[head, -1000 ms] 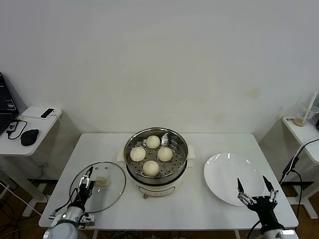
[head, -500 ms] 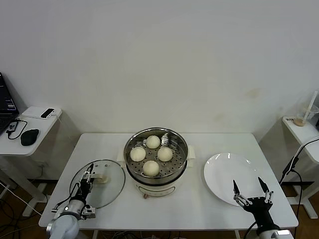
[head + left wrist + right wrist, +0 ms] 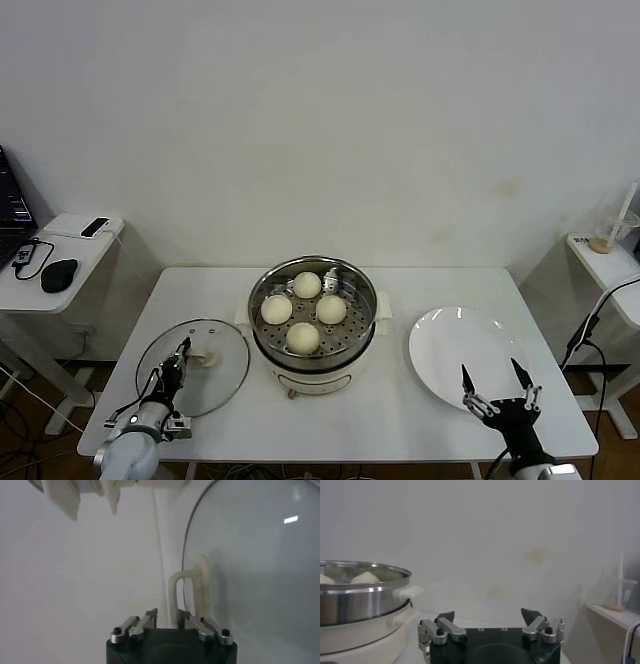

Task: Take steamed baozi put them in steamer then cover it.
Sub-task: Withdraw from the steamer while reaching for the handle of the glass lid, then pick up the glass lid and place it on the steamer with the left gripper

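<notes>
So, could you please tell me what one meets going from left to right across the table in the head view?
Left gripper on the glass lid → steamer holding four steamed baozi → white plate → right gripper, at the plate's near edge.

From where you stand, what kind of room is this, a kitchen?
Probably a lab or office set up for a cooking test: a plain white table holding a steamer, bare white walls, and a side desk with a computer mouse.

Cream-white steamed baozi (image 3: 303,338) in shiny perforated steel steamer (image 3: 262,340); white plate (image 3: 440,375).
</notes>
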